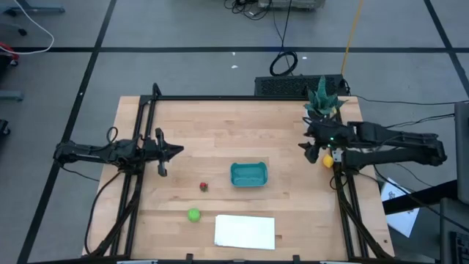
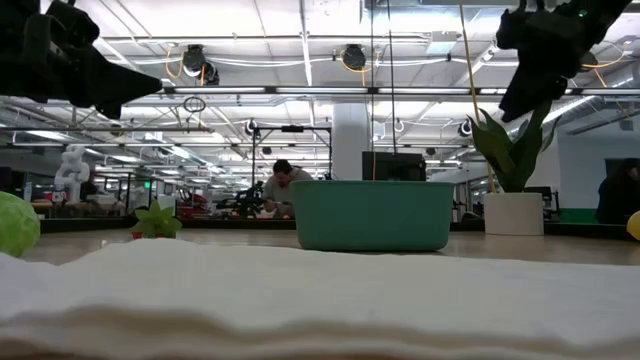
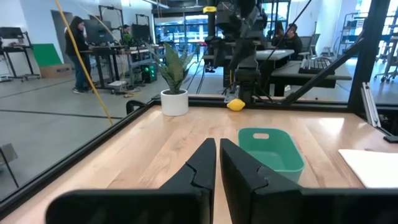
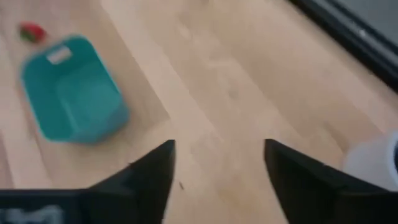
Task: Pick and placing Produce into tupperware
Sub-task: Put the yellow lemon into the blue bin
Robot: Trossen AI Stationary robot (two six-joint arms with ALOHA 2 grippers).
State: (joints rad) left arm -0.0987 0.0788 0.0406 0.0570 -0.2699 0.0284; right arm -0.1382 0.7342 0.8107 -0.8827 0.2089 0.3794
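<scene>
- The right hand [image 1: 309,149] hangs above the table's right side, just beside the lemon [image 1: 327,160] and in front of the potted plant [image 1: 321,97]; its wrist view shows its fingers [image 4: 149,171] spread wide apart with nothing between them.
- Below that hand is bare table [image 1: 212,125]; the tub [image 1: 248,174] lies well off toward the table's middle.
- The left hand [image 1: 174,152] waits over the left side of the table, its fingers [image 3: 202,163] closed together and holding nothing.
- The lemon rests on the table near the right edge, partly under the right arm in the high view; the left wrist view shows it at the foot of that arm.
- The red fruit [image 1: 204,186] sits just left of the tub, apart from it; the green ball [image 1: 193,215] lies nearer the front edge, beside the white sheet [image 1: 245,231].
- The tub looks empty, so I judge the task barely begun, with the lemon as the likely first pick.
- To do it well: centre the open fingers over the lemon, come straight down, and close across its narrow width so it does not squirt out.
- The lemon is smooth and oval and may roll if nudged by one finger first; the plant pot close by leaves little room on that side.
- Lift clear before crossing to the tub, and release low over its middle.
- The tub carries a pale label [image 4: 59,55] on one end wall; no writing on it can be read.
</scene>
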